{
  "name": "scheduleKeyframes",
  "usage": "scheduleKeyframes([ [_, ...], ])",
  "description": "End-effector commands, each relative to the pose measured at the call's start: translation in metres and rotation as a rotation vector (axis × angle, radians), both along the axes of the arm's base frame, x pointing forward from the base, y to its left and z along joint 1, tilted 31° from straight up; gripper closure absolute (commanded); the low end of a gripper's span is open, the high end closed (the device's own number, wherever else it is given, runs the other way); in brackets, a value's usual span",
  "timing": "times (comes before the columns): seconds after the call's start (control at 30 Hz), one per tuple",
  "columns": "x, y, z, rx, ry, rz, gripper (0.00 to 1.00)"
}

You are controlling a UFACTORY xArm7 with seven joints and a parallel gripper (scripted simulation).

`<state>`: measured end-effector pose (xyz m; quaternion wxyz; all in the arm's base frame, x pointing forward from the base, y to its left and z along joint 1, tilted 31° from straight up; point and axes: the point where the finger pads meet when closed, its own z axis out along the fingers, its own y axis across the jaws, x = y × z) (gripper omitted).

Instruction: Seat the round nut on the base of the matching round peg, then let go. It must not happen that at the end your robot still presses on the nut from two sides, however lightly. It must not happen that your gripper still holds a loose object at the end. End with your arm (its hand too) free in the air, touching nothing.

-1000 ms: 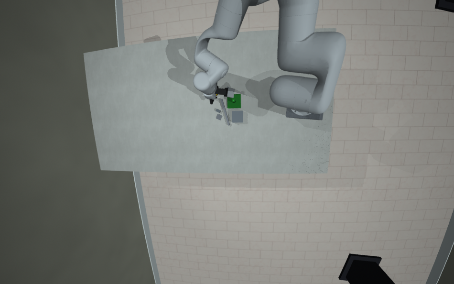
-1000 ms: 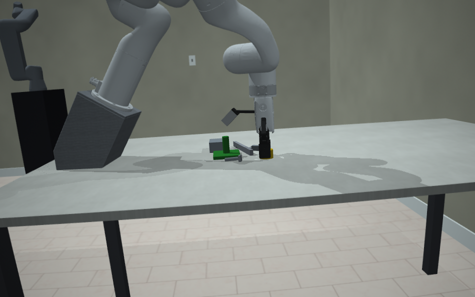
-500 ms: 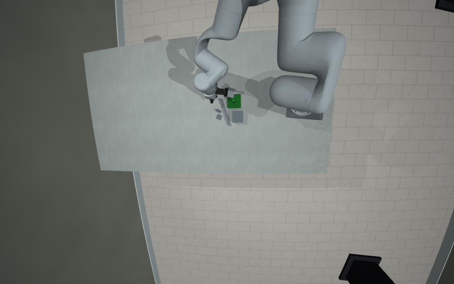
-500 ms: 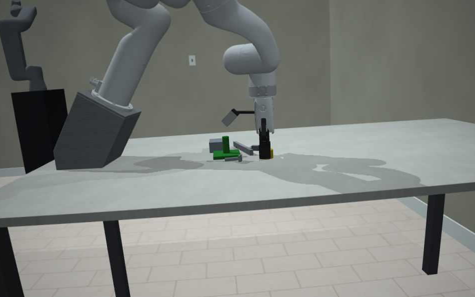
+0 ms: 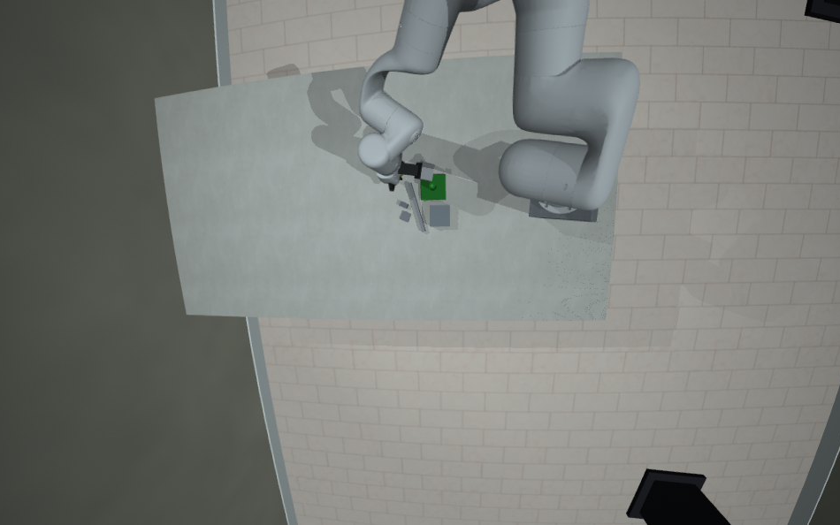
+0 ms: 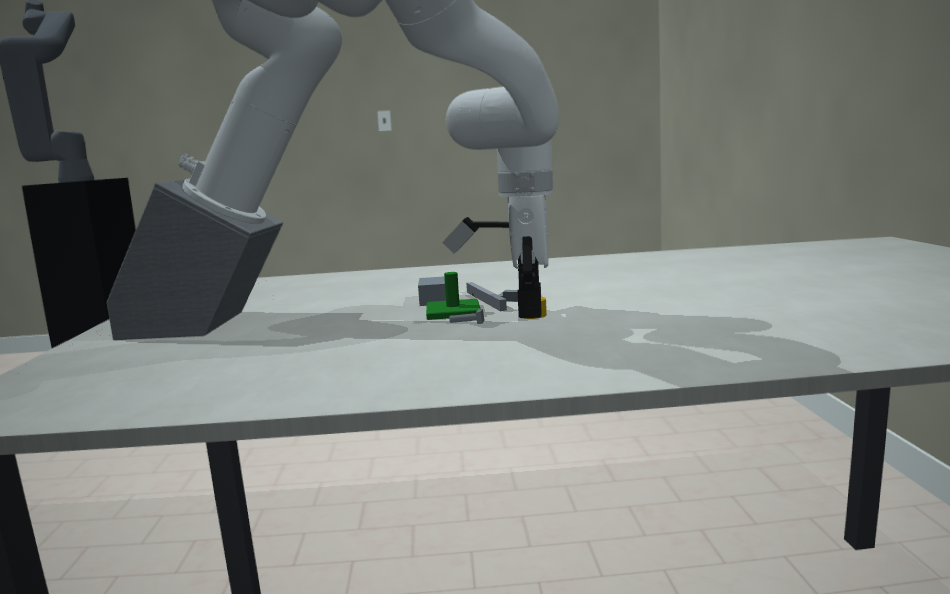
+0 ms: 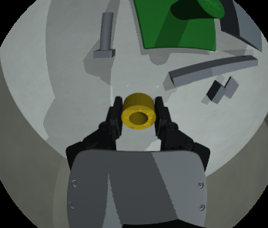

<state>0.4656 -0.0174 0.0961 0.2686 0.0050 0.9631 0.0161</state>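
The round nut (image 7: 138, 111) is a yellow ring resting on the table top. My gripper (image 7: 139, 105) is down at the table with its black fingers shut on the nut's two sides. In the exterior view the gripper (image 6: 529, 302) stands upright and the nut (image 6: 541, 305) shows only as a yellow edge beside the fingers. The round green peg (image 7: 195, 5) stands on its green base (image 7: 169, 15) beyond the nut; it also shows in the exterior view (image 6: 451, 288) to the gripper's left and in the top view (image 5: 432, 186). In the top view the gripper (image 5: 394, 182) hides the nut.
A long grey bar (image 7: 210, 70) lies between the nut and the green base. A grey T-shaped piece (image 7: 105, 36) lies left of the base. Two small grey blocks (image 7: 221, 88) lie to the right. A grey square block (image 5: 439, 215) sits by the base.
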Motion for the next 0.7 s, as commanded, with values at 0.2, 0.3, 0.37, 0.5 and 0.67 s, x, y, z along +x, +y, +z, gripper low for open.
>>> scheduleKeyframes([
  [0.2,-0.004,0.0,0.011,0.003,-0.003,-0.001,1.0],
  [0.3,-0.008,0.0,0.019,0.004,-0.004,-0.001,1.0],
  [0.37,-0.011,-0.001,0.024,0.005,-0.004,-0.002,1.0],
  [0.5,-0.014,-0.001,0.03,0.005,-0.004,-0.002,1.0],
  [0.67,-0.02,-0.001,0.039,0.005,-0.004,-0.001,1.0],
])
